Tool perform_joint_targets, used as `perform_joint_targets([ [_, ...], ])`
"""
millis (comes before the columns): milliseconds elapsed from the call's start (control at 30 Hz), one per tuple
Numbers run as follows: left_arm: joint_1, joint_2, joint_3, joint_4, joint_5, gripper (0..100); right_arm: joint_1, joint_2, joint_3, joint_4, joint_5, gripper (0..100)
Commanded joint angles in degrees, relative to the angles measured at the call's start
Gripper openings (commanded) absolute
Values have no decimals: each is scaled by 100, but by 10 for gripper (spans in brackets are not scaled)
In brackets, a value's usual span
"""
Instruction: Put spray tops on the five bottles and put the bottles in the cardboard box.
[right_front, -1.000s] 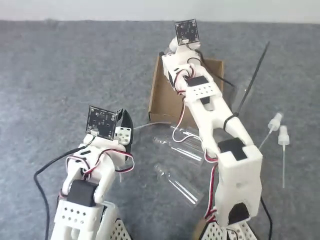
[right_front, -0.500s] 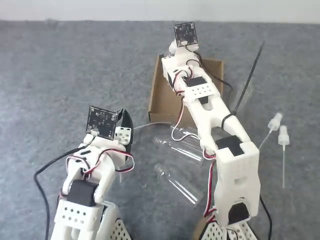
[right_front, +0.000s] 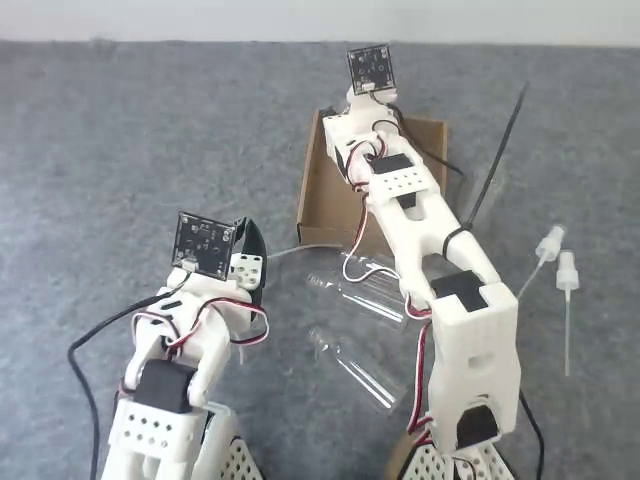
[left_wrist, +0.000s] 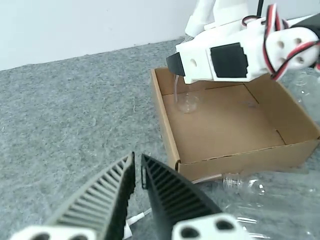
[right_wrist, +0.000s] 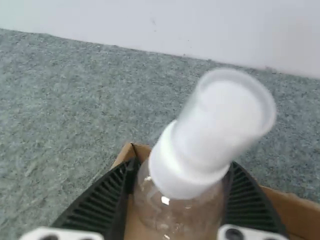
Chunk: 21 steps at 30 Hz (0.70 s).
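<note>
At worktop (right_front: 150, 130) left, left end effector (left_wrist: 138, 159) sits — jaws almost closed, empty. Right end effector (right_wrist: 180, 200) releases the capped bottle (right_wrist: 210, 135) low inside the cardboard box (left_wrist: 167, 115). Risk: released off the box floor, it may tip and crowd the others' space.

The right arm (right_front: 430, 230) stretches from the lower right of the high view up to the upper middle, wrist tipped downward, and the right gripper (right_wrist: 180, 200) is opening around a bottle (right_wrist: 210, 130). The left arm (right_front: 190, 330) sits folded at lower left (left gripper (left_wrist: 138, 165) fingers nearly touching).
</note>
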Motion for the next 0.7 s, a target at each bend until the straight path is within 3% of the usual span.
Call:
perform_joint_targets([
  [0,-26,9,-40,-149,9,11,-4,-110,-360,22,-9,214],
  [667,-26,9,-40,-149,0,11,-127,-136,-378,22,0,214],
])
